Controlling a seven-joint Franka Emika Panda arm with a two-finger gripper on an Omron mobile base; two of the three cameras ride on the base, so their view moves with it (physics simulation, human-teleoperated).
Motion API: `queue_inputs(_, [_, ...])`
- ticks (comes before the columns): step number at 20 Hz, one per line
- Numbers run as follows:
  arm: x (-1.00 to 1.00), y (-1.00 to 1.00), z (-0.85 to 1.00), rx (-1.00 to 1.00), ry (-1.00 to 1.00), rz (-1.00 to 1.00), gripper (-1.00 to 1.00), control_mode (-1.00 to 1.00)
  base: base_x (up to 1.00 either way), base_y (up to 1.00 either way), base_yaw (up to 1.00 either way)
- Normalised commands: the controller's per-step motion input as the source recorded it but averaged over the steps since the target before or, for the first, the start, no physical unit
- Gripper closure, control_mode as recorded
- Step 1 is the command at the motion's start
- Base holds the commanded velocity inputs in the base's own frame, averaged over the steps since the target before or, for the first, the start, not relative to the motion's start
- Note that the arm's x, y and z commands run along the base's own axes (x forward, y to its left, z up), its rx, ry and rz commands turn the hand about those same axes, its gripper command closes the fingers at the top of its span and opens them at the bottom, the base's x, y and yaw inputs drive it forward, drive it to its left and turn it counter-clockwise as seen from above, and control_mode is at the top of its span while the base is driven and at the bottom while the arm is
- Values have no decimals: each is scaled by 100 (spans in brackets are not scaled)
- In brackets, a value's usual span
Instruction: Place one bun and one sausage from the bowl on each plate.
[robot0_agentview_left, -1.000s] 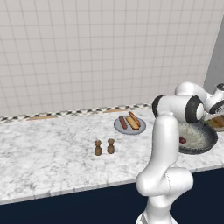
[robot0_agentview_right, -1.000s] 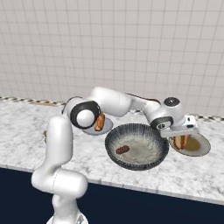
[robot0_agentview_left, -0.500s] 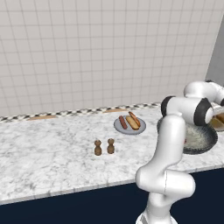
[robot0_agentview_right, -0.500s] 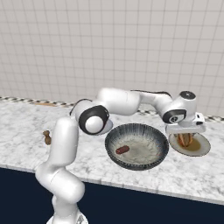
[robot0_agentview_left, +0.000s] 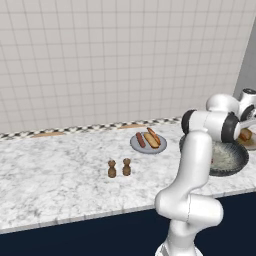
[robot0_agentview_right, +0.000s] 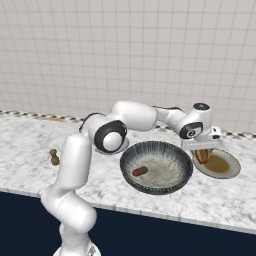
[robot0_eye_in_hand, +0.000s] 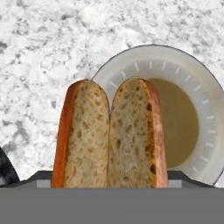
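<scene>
The arm (robot0_agentview_right: 75, 165) is glossy white, built of smooth rounded tubular links; the elbow joint ends in a white disc ringed by a wide, near-black band; a bulbous white base swells at the bottom; the wrist carries a dark round cap; the gripper (robot0_agentview_right: 202, 148) hangs from a pale flat block beneath it.

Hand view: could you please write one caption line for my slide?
A split bun held in the gripper, hanging above the rim of a plate on the marble counter.
</scene>
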Motion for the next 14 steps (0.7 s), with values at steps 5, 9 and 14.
queue_inputs(5, [27,-45,-1,8,0,1,100,-100,0,0,0])
queue_inputs(9, [16,-25,-27,1,2,1,100,-100,0,0,0])
queue_inputs(14, [12,-4,-40,0,4,0,100,-100,0,0,0])
